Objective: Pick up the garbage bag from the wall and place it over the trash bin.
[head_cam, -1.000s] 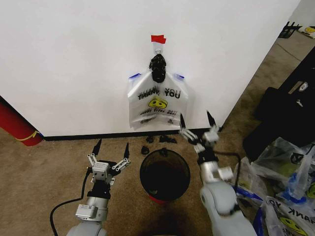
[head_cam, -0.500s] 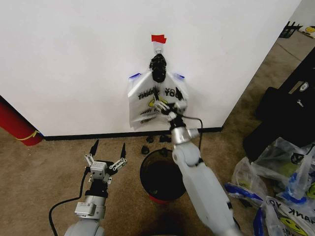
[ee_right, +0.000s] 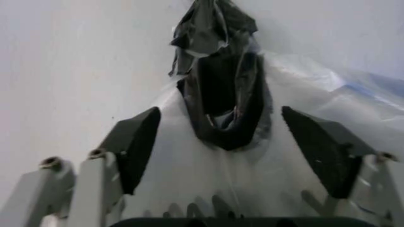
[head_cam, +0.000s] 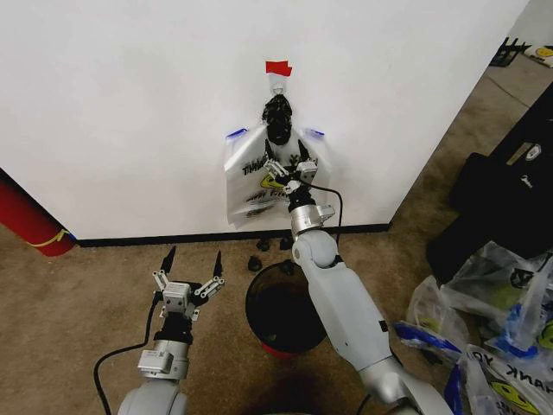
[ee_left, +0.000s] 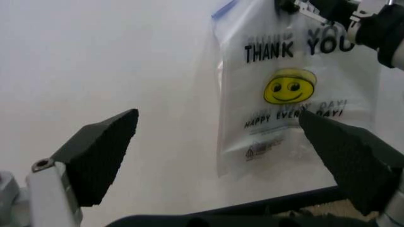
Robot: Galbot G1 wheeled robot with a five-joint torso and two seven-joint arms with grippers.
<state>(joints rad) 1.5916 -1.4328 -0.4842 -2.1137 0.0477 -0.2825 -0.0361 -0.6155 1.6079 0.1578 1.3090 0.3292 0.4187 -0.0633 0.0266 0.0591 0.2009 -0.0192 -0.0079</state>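
White wall [head_cam: 130, 104] far, garbage bag [head_cam: 251, 186] hanging flat on it, long axis vertical, directly above trash bin [head_cam: 289, 307] on near floor. Right gripper [head_cam: 289, 171] against bag's upper front, fingers spread, black knot [ee_right: 221, 94] just beyond, nothing grasped. Left gripper [head_cam: 190, 268] low left, released, well apart. Free room left of bag.

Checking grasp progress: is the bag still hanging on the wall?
Yes. The garbage bag hangs flat against the wall; the open right gripper hasn't closed on it.
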